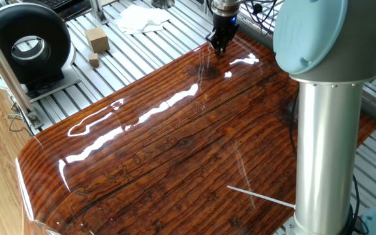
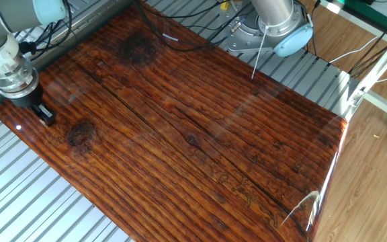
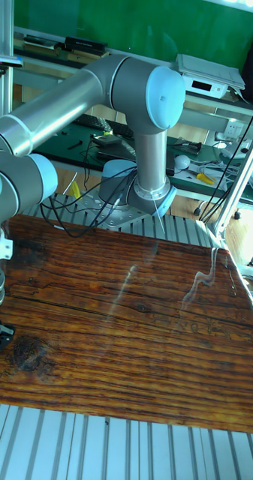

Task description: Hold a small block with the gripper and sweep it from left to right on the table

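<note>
The gripper (image 1: pixel 219 48) is seen low at one end of the table (image 1: pixel 175 150), its tips down at the board. Its fingers look drawn close together, but whether the small block is pinched between them cannot be told — no block is made out. The whole board stretches away from the claw along its long axis — the sweep would run that way.

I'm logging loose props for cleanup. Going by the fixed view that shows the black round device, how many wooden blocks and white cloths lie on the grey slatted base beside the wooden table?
Wooden blocks: 2, a bigger tan block and a tiny block next to it.
White cloths: 1, a crumpled cloth.
Total: 3.
</note>
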`<state>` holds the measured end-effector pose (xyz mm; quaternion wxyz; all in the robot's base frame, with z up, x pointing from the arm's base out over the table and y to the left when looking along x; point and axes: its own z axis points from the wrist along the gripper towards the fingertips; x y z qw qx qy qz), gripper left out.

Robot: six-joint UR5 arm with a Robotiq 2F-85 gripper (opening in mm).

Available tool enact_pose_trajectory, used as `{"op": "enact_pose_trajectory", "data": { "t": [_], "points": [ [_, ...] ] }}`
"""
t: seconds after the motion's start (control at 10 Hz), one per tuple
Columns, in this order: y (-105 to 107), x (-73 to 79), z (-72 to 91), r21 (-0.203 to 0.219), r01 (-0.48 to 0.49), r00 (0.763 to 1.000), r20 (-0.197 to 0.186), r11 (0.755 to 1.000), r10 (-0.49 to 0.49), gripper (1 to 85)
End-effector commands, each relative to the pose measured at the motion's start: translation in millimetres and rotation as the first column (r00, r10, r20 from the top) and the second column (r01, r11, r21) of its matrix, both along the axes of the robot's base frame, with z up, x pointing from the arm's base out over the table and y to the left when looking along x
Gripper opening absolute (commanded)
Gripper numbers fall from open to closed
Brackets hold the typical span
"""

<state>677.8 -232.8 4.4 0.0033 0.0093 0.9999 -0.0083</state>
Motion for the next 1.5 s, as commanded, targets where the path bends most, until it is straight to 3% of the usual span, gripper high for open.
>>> {"op": "enact_pose_trajectory", "data": {
  "t": [0.0,1.4],
  "points": [
    [1.3,2.6,-0.3,0.01,0.006,1.0,0.01,1.0,-0.006,1.0],
    [4.8,4.8,4.1,0.018,0.011,1.0,0.021,1.0,-0.011,1.0]
  ]
}}
